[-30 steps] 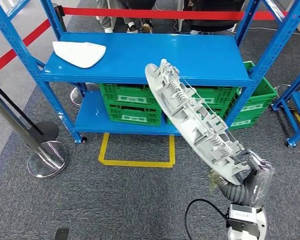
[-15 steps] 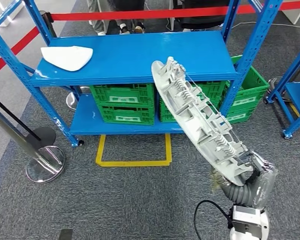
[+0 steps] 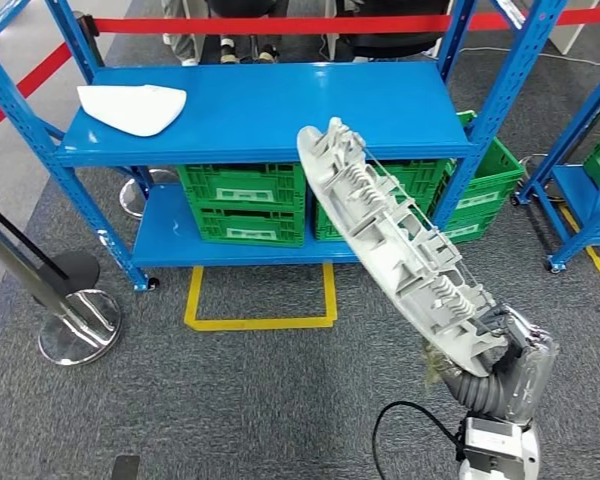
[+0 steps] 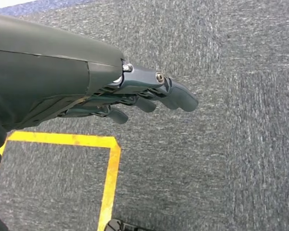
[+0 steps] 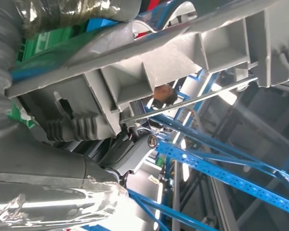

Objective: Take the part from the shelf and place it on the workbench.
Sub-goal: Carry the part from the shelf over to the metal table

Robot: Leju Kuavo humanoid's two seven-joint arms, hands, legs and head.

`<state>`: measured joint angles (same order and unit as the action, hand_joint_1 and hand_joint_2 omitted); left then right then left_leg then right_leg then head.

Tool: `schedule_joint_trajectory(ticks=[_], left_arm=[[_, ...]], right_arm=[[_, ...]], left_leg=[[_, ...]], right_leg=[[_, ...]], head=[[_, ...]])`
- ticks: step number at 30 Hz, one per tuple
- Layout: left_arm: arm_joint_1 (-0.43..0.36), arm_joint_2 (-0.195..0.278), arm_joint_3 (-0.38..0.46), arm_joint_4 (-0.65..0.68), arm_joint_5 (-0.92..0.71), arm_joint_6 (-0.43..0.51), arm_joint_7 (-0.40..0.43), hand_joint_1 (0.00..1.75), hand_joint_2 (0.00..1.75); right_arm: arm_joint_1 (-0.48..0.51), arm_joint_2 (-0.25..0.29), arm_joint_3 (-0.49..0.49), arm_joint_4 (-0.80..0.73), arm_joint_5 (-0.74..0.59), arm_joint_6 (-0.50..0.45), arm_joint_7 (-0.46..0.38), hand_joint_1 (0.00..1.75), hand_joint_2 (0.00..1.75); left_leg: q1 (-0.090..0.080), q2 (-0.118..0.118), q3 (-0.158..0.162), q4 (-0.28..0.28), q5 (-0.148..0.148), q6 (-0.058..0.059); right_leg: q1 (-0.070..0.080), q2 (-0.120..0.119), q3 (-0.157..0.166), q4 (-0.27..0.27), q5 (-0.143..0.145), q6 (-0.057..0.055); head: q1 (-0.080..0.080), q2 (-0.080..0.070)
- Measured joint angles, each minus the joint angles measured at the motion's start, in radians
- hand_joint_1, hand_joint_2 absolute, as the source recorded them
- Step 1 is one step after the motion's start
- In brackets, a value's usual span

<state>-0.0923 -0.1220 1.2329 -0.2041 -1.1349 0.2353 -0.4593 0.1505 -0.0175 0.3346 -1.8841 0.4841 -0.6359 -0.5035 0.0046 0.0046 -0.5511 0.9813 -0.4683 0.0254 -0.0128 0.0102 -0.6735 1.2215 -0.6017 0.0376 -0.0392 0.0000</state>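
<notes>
My right hand (image 3: 501, 355) grips one end of a long grey plastic part (image 3: 391, 240), ribbed side up, which slants up and away toward the blue shelf (image 3: 282, 105). Up close in the right wrist view the same part (image 5: 143, 72) crosses the picture with my right hand (image 5: 81, 163) wrapped under it. A second, white part (image 3: 133, 107) lies on the shelf's top board at its left end. My left hand (image 4: 150, 94) hangs over the grey carpet, fingers stretched out and holding nothing.
Green crates (image 3: 240, 200) sit on the shelf's lower board. A yellow floor marking (image 3: 255, 320) lies in front of the shelf. A stanchion base (image 3: 78, 325) stands at the left, a red barrier tape (image 3: 282, 22) behind. Another blue rack (image 3: 584, 190) is at the right.
The whole picture has shifted slightly as the camera moved; the shelf sits a little further left. My right hand still holds the grey part in the same slant.
</notes>
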Motion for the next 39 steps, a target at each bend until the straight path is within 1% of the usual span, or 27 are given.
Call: schedule_joint_trajectory(ticks=[1, 2, 3, 5, 6, 7, 11, 13, 15, 16, 17, 18, 19, 21, 22, 24, 26, 27, 29, 31, 32, 33, 34, 36, 37, 38, 39], left_arm=[[0.001, 0.000, 0.000, 0.000, 0.000, 0.000, 0.000, 0.00, 1.75], [0.001, -0.001, 0.000, 0.000, 0.000, 0.000, 0.000, 0.00, 1.75], [0.001, -0.001, 0.000, 0.000, 0.000, -0.001, 0.000, 0.00, 1.75], [0.000, -0.002, 0.000, 0.000, 0.000, -0.001, 0.000, 0.00, 1.75], [0.000, -0.002, 0.000, 0.000, 0.000, -0.001, 0.000, 0.00, 1.75], [0.000, -0.002, 0.000, 0.000, 0.000, -0.001, 0.000, 0.00, 1.75], [0.000, 0.000, 0.000, 0.000, 0.000, -0.001, 0.000, 0.00, 1.75], [0.000, 0.000, 0.000, 0.000, -0.002, -0.001, 0.000, 0.00, 1.75], [0.001, 0.000, 0.000, 0.000, -0.005, -0.001, 0.000, 0.00, 1.75], [0.002, 0.000, 0.000, 0.000, -0.005, -0.001, 0.000, 0.00, 1.75], [0.002, 0.000, 0.000, 0.000, -0.006, -0.001, 0.000, 0.00, 1.75], [0.002, 0.000, 0.000, 0.000, -0.006, -0.001, 0.000, 0.00, 1.75], [0.002, 0.000, 0.000, 0.000, -0.006, -0.001, 0.000, 0.00, 1.75], [0.002, 0.000, 0.000, 0.000, -0.007, -0.003, -0.001, 0.00, 1.75], [0.001, 0.000, -0.001, 0.000, -0.007, -0.005, -0.002, 0.00, 1.75], [0.000, 0.000, -0.001, 0.000, -0.009, -0.008, -0.006, 0.00, 1.75], [0.000, -0.002, -0.002, 0.000, -0.009, -0.011, -0.009, 0.00, 1.75], [0.000, -0.002, -0.004, 0.000, -0.011, -0.014, -0.011, 0.00, 1.75], [0.000, -0.003, -0.006, 0.000, -0.014, -0.019, -0.012, 0.00, 1.75], [0.002, -0.002, -0.007, 0.000, -0.016, -0.021, -0.013, 0.00, 1.75], [0.002, -0.002, -0.007, 0.000, -0.017, -0.021, -0.013, 0.00, 1.75], [0.002, -0.003, -0.008, 0.000, -0.018, -0.022, -0.013, 0.00, 1.75], [0.002, -0.004, -0.009, 0.000, -0.019, -0.022, -0.012, 0.00, 1.75], [0.002, -0.005, -0.013, 0.000, -0.021, -0.022, -0.012, 0.00, 1.75], [0.002, -0.006, -0.015, 0.000, -0.023, -0.022, -0.011, 0.00, 1.75], [0.002, -0.006, -0.016, 0.000, -0.023, -0.021, -0.011, 0.00, 1.75], [0.002, -0.005, -0.016, 0.000, -0.024, -0.021, -0.011, 0.00, 1.75]], right_arm=[[0.002, 0.000, 0.000, 0.000, 0.000, 0.000, 0.000, 1.75, 1.75], [0.005, 0.000, 0.000, 0.000, 0.000, 0.000, 0.000, 1.75, 1.75], [0.007, 0.000, 0.000, 0.000, -0.001, 0.000, 0.001, 1.75, 1.75], [0.007, 0.000, -0.001, 0.000, -0.001, 0.000, 0.001, 1.75, 1.75], [0.007, 0.000, -0.001, -0.001, -0.001, 0.000, 0.000, 1.75, 1.75], [0.006, 0.000, -0.001, -0.001, -0.001, 0.000, 0.000, 1.75, 1.75], [0.011, 0.000, -0.002, -0.003, -0.003, -0.002, -0.001, 1.75, 1.75], [0.011, 0.001, -0.003, -0.006, -0.004, -0.003, -0.002, 1.75, 1.75], [0.011, 0.001, -0.005, -0.007, -0.005, -0.004, -0.004, 1.75, 1.75], [0.012, 0.002, -0.005, -0.007, -0.005, -0.004, -0.004, 1.75, 1.75], [0.013, 0.002, -0.006, -0.007, -0.006, -0.005, -0.004, 1.75, 1.75], [0.015, 0.002, -0.007, -0.007, -0.006, -0.005, -0.004, 1.75, 1.75], [0.016, 0.002, -0.007, -0.007, -0.006, -0.006, -0.004, 1.75, 1.75], [0.017, 0.002, -0.008, -0.008, -0.006, -0.007, -0.004, 1.75, 1.75], [0.018, 0.002, -0.009, -0.010, -0.005, -0.008, -0.005, 1.75, 1.75], [0.022, 0.002, -0.010, -0.014, -0.005, -0.011, -0.006, 1.75, 1.75], [0.028, 0.002, -0.013, -0.018, -0.005, -0.013, -0.007, 1.75, 1.75], [0.031, 0.002, -0.016, -0.020, -0.005, -0.013, -0.007, 1.75, 1.75], [0.035, 0.002, -0.022, -0.025, -0.005, -0.014, -0.010, 1.75, 1.75], [0.042, 0.002, -0.025, -0.029, -0.005, -0.014, -0.013, 1.75, 1.75], [0.047, 0.002, -0.028, -0.029, -0.006, -0.015, -0.013, 1.75, 1.75], [0.053, 0.002, -0.030, -0.031, -0.006, -0.015, -0.013, 1.75, 1.75], [0.058, 0.002, -0.033, -0.032, -0.007, -0.016, -0.013, 1.75, 1.75], [0.064, 0.002, -0.038, -0.037, -0.009, -0.017, -0.013, 1.75, 1.75], [0.065, 0.002, -0.039, -0.040, -0.010, -0.018, -0.013, 1.75, 1.75], [0.067, 0.002, -0.041, -0.043, -0.011, -0.018, -0.013, 1.75, 1.75], [0.069, 0.002, -0.042, -0.045, -0.012, -0.018, -0.013, 1.75, 1.75]], left_leg=[[-0.001, 0.004, -0.001, 0.001, 0.000, 0.000], [-0.002, 0.007, -0.001, 0.002, 0.000, 0.000], [-0.003, 0.009, -0.001, 0.003, 0.000, 0.000], [-0.004, 0.014, -0.001, 0.007, -0.002, -0.003], [-0.007, 0.015, -0.002, 0.011, -0.003, -0.006], [-0.009, 0.017, -0.004, 0.014, -0.003, -0.010], [-0.011, 0.022, -0.011, 0.023, -0.008, -0.028], [-0.007, 0.014, -0.035, 0.080, -0.053, -0.038], [-0.003, 0.007, -0.088, 0.206, -0.123, -0.047], [-0.001, 0.007, -0.113, 0.265, -0.147, -0.049], [-0.001, 0.006, -0.124, 0.295, -0.150, -0.050], [-0.001, 0.005, -0.118, 0.287, -0.134, -0.049], [-0.001, 0.002, -0.093, 0.242, -0.101, -0.045], [-0.001, -0.017, -0.025, 0.110, -0.034, -0.034], [-0.001, -0.027, 0.000, 0.059, -0.019, -0.029], [-0.002, -0.033, 0.013, 0.024, -0.022, -0.022], [0.000, -0.024, 0.013, 0.012, -0.018, -0.016], [0.002, -0.019, 0.013, 0.007, -0.015, -0.011], [0.004, -0.008, 0.013, 0.001, -0.010, -0.005], [0.003, 0.002, 0.011, 0.002, -0.010, -0.003], [0.002, 0.008, 0.011, 0.002, -0.010, -0.003], [0.002, 0.012, 0.011, 0.003, -0.010, -0.003], [0.002, 0.017, 0.012, 0.003, -0.011, -0.004], [-0.001, 0.024, 0.014, 0.007, -0.015, -0.009], [-0.004, 0.027, 0.013, 0.010, -0.017, -0.014], [-0.007, 0.031, 0.012, 0.013, -0.018, -0.018], [-0.009, 0.035, 0.011, 0.016, -0.018, -0.022]], right_leg=[[0.000, -0.001, -0.021, 0.050, -0.016, 0.002], [0.000, -0.002, -0.024, 0.063, -0.013, 0.003], [0.000, -0.003, -0.008, 0.036, 0.008, 0.002], [0.001, -0.016, 0.065, -0.098, 0.069, -0.001], [0.002, -0.023, 0.098, -0.160, 0.089, -0.005], [0.003, -0.029, 0.119, -0.199, 0.097, -0.009], [0.004, -0.022, 0.123, -0.216, 0.105, -0.028], [0.000, -0.017, 0.120, -0.219, 0.110, -0.041], [0.000, -0.010, 0.115, -0.218, 0.113, -0.047], [0.001, -0.006, 0.112, -0.218, 0.114, -0.048], [0.001, -0.001, 0.111, -0.218, 0.115, -0.049], [0.001, 0.004, 0.110, -0.217, 0.116, -0.049], [0.002, 0.010, 0.111, -0.217, 0.116, -0.048], [0.003, 0.021, 0.112, -0.216, 0.118, -0.045], [0.004, 0.026, 0.110, -0.215, 0.119, -0.042], [0.005, 0.032, 0.101, -0.214, 0.124, -0.031], [0.004, 0.035, 0.093, -0.213, 0.124, -0.019], [0.004, 0.030, 0.085, -0.201, 0.114, -0.014], [0.002, 0.011, 0.042, -0.111, 0.059, -0.006], [0.001, 0.001, -0.019, 0.025, -0.001, 0.002], [0.001, -0.001, -0.036, 0.065, -0.009, 0.004], [0.001, -0.002, -0.035, 0.066, 0.001, 0.006], [0.001, -0.005, -0.014, 0.027, 0.029, 0.005], [0.003, -0.026, 0.063, -0.116, 0.088, 0.003], [0.004, -0.035, 0.093, -0.172, 0.104, -0.002], [0.005, -0.042, 0.110, -0.204, 0.109, -0.007], [0.008, -0.041, 0.113, -0.209, 0.106, -0.012]], head=[[0.000, 0.000], [0.000, 0.000], [0.000, 0.000], [0.000, 0.000], [0.000, 0.000], [-0.001, 0.000], [-0.001, 0.000], [-0.006, 0.000], [-0.009, 0.000], [-0.008, 0.000], [-0.009, 0.000], [-0.009, 0.000], [-0.009, 0.000], [-0.009, 0.000], [-0.009, 0.000], [-0.008, 0.000], [-0.007, 0.000], [-0.005, 0.000], [-0.001, 0.000], [0.002, 0.000], [0.001, 0.000], [0.002, 0.000], [0.002, 0.000], [0.002, 0.000], [0.002, 0.000], [0.001, 0.000], [0.000, 0.000]])
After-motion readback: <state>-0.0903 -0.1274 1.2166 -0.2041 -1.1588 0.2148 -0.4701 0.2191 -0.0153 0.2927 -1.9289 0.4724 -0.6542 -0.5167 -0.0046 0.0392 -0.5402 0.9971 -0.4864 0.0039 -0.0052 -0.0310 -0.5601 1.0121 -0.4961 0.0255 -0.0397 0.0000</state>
